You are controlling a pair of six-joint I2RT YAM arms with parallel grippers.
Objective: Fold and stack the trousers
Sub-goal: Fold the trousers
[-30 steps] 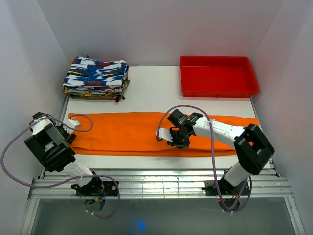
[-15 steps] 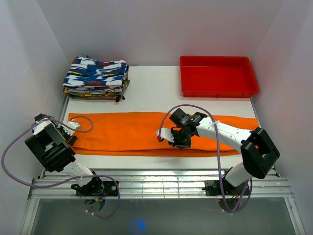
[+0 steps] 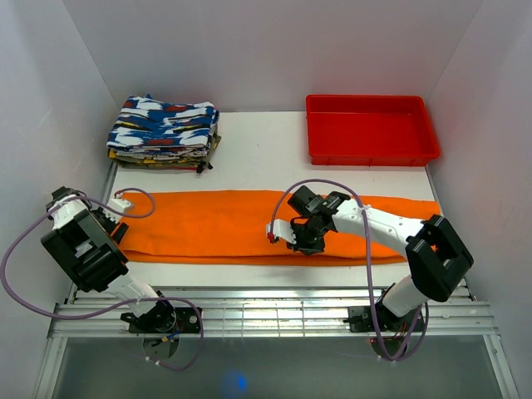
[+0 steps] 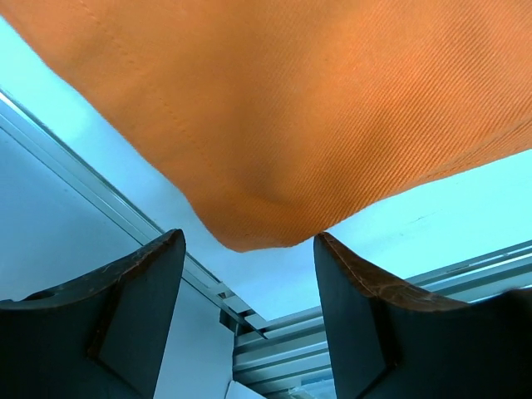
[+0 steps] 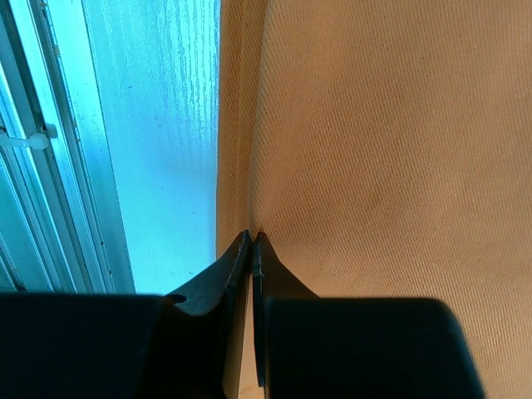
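At the lower left of the overhead frame, find the left gripper released, jaws spread to either side of the rounded end corner of the bright-orange trousers, with nothing caught yet. Push forward to seat that corner deep between the pads, low enough to take every layer, then clamp. Avoid nipping only the top ply.

Toward the lower centre, note the right gripper clenched, tips set against the near folded edge of the cloth. Pinching fabric or merely pressing it: impossible to tell. Treat it, most likely, as the anchor at the fold line: pin firmly there, lift the left end, and carry it rightward in a low arc, matching edges before letting go.

Across the middle, see the garment lying flat as a long band on the white table.

Farther up, aim the finished bundle at the stack of patterned folded clothes at upper left. Leave alone the red tray at upper right.
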